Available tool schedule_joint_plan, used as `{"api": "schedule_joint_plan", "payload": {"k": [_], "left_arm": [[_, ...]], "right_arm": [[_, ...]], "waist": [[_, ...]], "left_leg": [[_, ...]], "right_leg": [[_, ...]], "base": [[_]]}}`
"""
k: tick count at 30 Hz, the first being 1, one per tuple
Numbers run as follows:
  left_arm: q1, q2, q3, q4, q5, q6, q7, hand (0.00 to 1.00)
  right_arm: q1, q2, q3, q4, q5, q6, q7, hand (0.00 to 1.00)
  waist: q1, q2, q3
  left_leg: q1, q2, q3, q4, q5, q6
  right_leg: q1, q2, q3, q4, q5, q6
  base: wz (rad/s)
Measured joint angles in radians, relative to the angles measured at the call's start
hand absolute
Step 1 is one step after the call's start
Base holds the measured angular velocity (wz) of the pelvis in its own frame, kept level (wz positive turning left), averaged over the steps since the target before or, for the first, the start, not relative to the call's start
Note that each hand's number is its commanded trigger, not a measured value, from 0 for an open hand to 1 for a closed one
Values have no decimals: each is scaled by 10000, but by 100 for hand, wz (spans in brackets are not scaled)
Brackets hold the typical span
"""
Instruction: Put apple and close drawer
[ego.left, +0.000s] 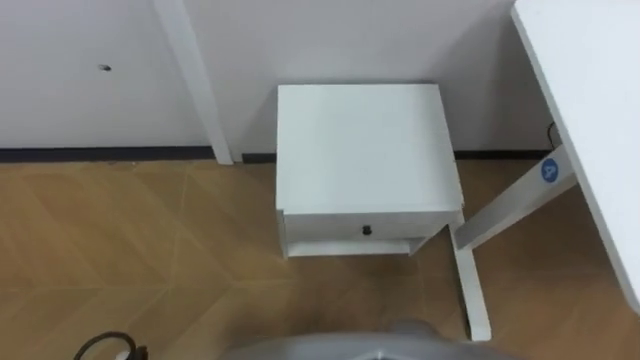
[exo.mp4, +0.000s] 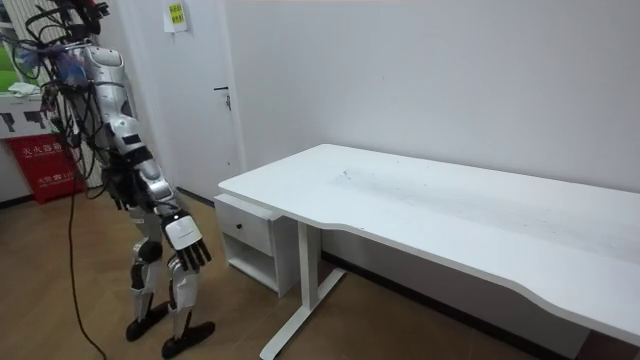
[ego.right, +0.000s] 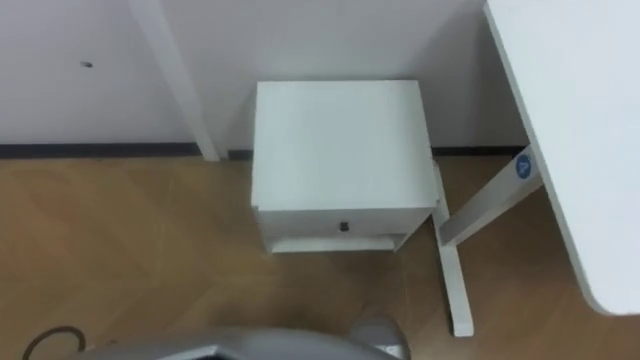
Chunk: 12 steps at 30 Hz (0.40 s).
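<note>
A white nightstand (ego.left: 358, 145) stands against the wall right in front of me. Its drawer (ego.left: 340, 229) sits pushed in under the top, with a small dark knob (ego.left: 367, 231) on its front and an open shelf (ego.left: 345, 247) below. In the room view I stand a step back from the nightstand (exo.mp4: 248, 232), facing it. My right hand (exo.mp4: 186, 243) hangs at my side with relaxed fingers and nothing in it. My left hand (exo.mp4: 118, 189) shows as a dark shape by my hip, partly behind my body.
A large white desk (ego.left: 590, 110) runs along my right, and its slanted leg (ego.left: 470, 270) stands on the floor just right of the nightstand. A white door frame (ego.left: 195, 80) rises at the left. Wooden floor (ego.left: 130, 250) lies open to the left.
</note>
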Motion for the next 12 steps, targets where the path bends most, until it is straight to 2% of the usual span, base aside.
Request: {"api": "schedule_joint_plan", "payload": {"k": [2, 5, 8, 12], "left_arm": [[30, -28, 32, -3, 13, -21, 2, 0], [139, -150, 49, 1, 16, -22, -7, 0], [243, -292, 49, 30, 22, -19, -8, 0], [367, -300, 56, 49, 76, -10, -7, 0]], "right_arm": [[-28, 115, 1, -9, 91, -148, -25, 0], [-7, 166, -1, 52, 109, -181, 0, 0], [-29, 235, -3, 303, 88, -237, 44, 0], [-20, 327, -1, 677, 74, -233, 207, 0]], "waist": [[20, -79, -43], [11, -157, -41], [8, -130, -42], [44, -27, -47]], "left_leg": [[315, 212, -7, -421, 189, -267], [576, 377, -87, -699, 286, -432], [723, 445, -138, -904, 334, -514], [920, 450, -212, -1231, 416, -595]], "right_leg": [[476, 311, -120, -648, 118, -195], [892, 545, -270, -1144, 197, -325], [1038, 662, -308, -1340, 221, -364], [1091, 712, -306, -1394, 220, -365]], "base": [[7], [9], [2], [-2]]}}
